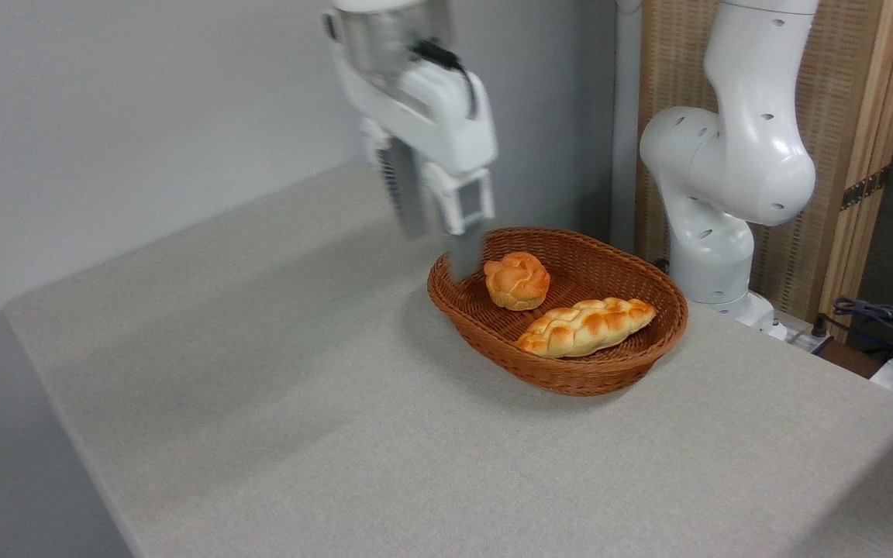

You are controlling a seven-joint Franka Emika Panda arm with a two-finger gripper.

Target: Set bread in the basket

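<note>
Bread, a long braided golden-yellow loaf (586, 326), is shown lying flat inside the oval reddish-brown wicker basket (570, 376), beside a small round knotted orange bun (517, 280). The white two-finger gripper (437, 240) is held empty above the basket's left rim, fingers apart; placement is judged complete.

one loaf (586, 326), one bun (517, 280), one basket (570, 376)
</note>
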